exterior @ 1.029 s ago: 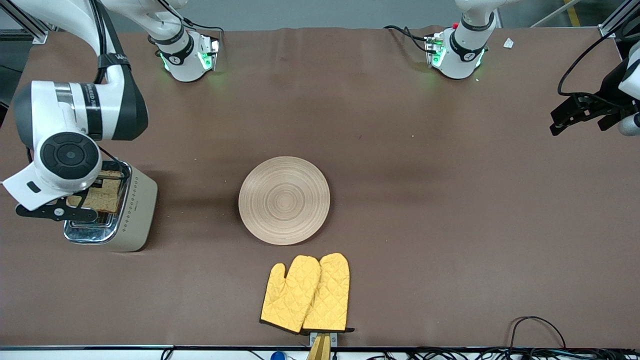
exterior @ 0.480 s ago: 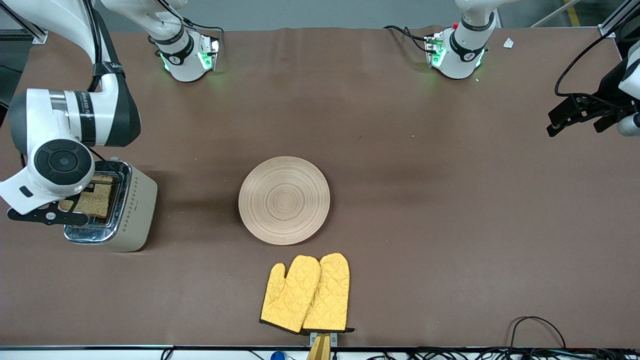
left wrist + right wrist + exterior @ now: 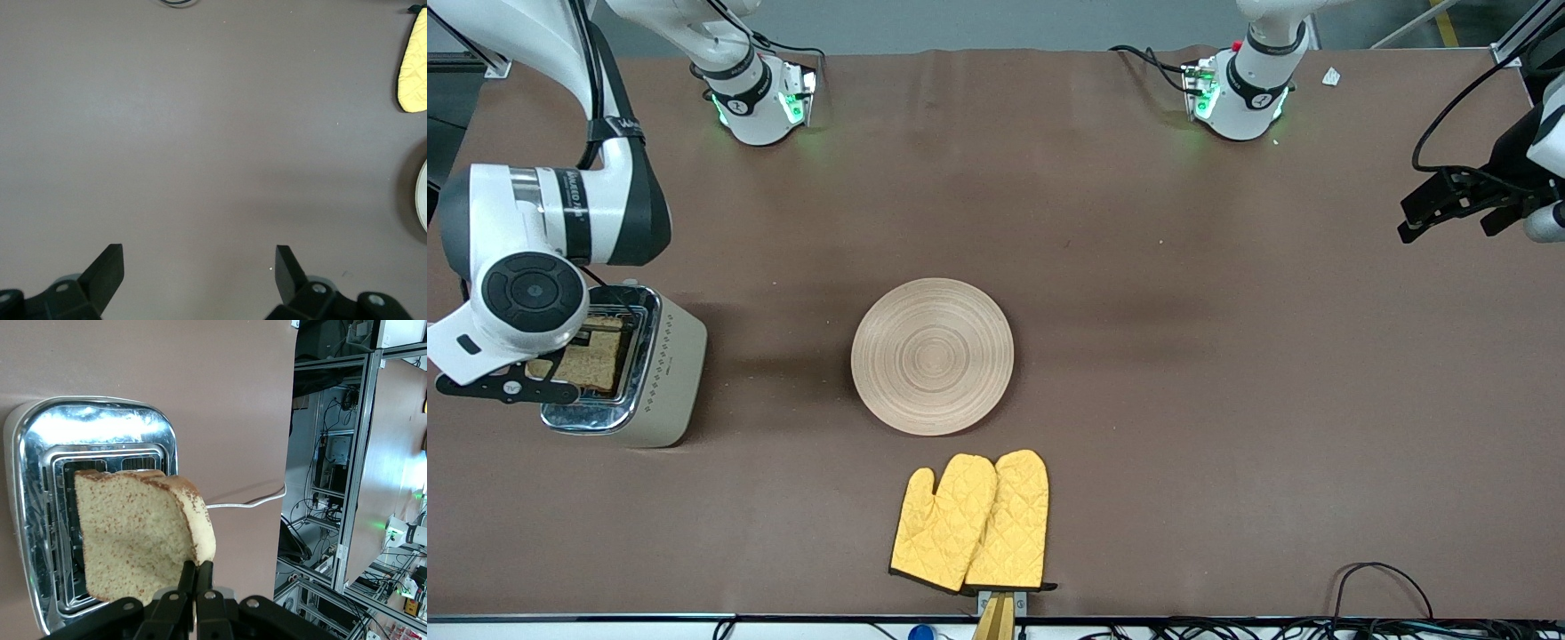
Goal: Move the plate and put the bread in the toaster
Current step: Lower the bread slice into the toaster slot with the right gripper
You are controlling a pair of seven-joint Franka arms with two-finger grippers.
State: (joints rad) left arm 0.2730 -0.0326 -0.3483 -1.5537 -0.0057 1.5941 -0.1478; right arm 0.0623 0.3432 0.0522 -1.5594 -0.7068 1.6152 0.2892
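Note:
My right gripper (image 3: 197, 570) is shut on a corner of the bread (image 3: 133, 533), a brown speckled slice with a darker crust. The slice hangs tilted right over the slots of the cream toaster (image 3: 663, 378), whose chrome top (image 3: 100, 420) shows beneath it. I cannot tell whether its lower edge is inside a slot. From the front, the right wrist hides the fingers and only part of the bread (image 3: 591, 360) shows. The round wooden plate (image 3: 932, 356) lies bare mid-table. My left gripper (image 3: 199, 257) waits open over bare table at the left arm's end, black fingers (image 3: 110, 267) wide apart.
A pair of yellow oven mitts (image 3: 971, 520) lies nearer the front camera than the plate, by the table's edge. The toaster's white cord (image 3: 247, 501) trails off its side. Cables (image 3: 1383, 587) lie along the near edge at the left arm's end.
The right arm has carried the bread a little across the toaster top, toward the right arm's end of the table. The left gripper has hardly moved.

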